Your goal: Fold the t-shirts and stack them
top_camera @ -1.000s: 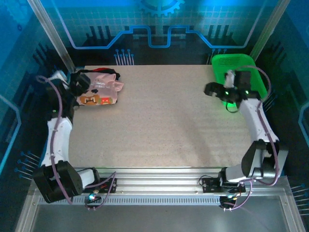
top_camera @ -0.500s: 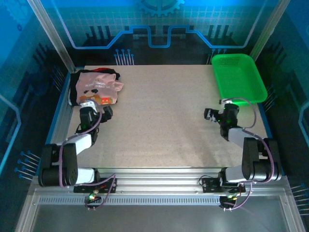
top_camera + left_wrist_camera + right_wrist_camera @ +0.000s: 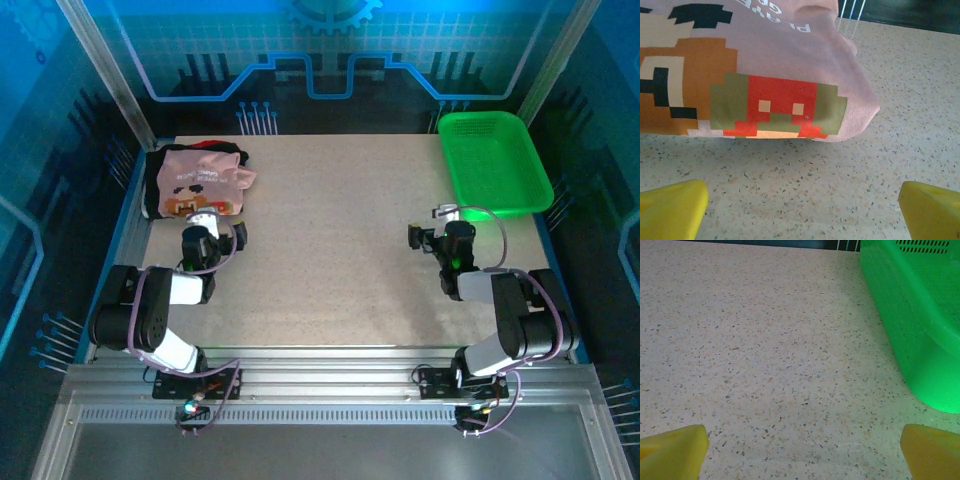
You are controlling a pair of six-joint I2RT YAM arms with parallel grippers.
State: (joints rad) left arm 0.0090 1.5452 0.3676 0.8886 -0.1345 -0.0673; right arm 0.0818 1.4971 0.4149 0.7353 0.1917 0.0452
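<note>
The pink t-shirt (image 3: 200,180) lies folded on the black t-shirt (image 3: 151,190), seemingly a finished stack; the left gripper (image 3: 800,205) and right gripper (image 3: 802,445) sit spread wide, empty.

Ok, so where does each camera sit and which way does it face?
Top external: above and behind, looking down on table; both arms, left gripper, right gripper.
Left wrist: low, facing pink t-shirt; own yellow fingertips.
Right wrist: low, facing table beside green basket; own yellow fingertips.
Shared: top and left wrist both show the pink t-shirt.
</note>
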